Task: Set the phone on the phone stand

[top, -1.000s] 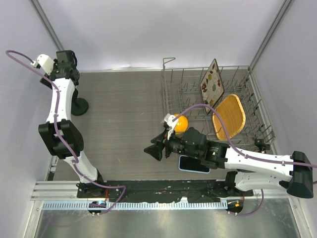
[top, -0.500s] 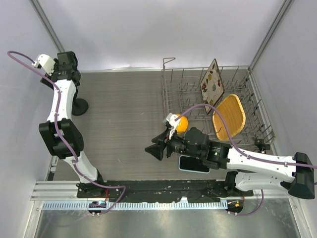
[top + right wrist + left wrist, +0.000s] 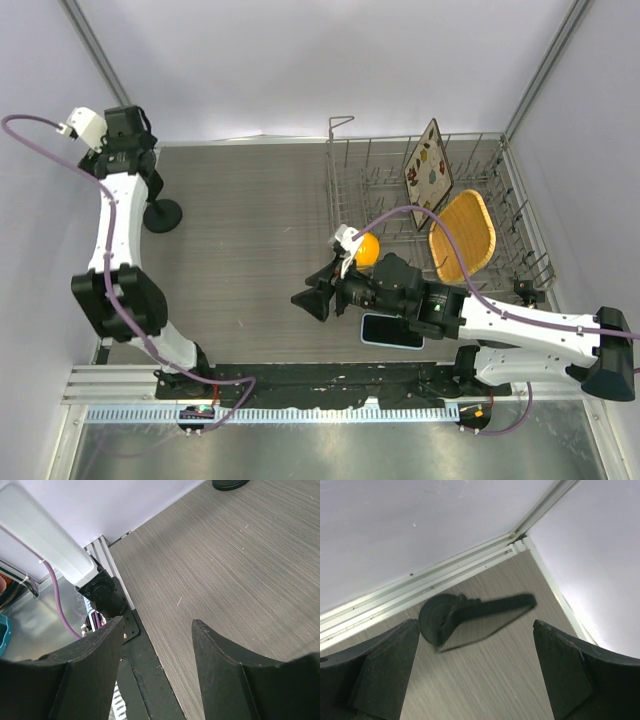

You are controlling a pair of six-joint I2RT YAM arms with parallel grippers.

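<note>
Now: phone [image 3: 385, 333] flat on table [image 3: 240, 220] by near edge, under right arm [image 3: 500, 325] (partly hidden). Phone stand [image 3: 160, 214] near far-left corner, well apart. Left jaws spread wide above stand, empty. Right jaws spread, empty, over table middle.

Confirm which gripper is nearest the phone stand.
The left gripper, at the far-left corner: the black phone stand shows between its open jaws. The right gripper sits mid-table near the phone.
</note>
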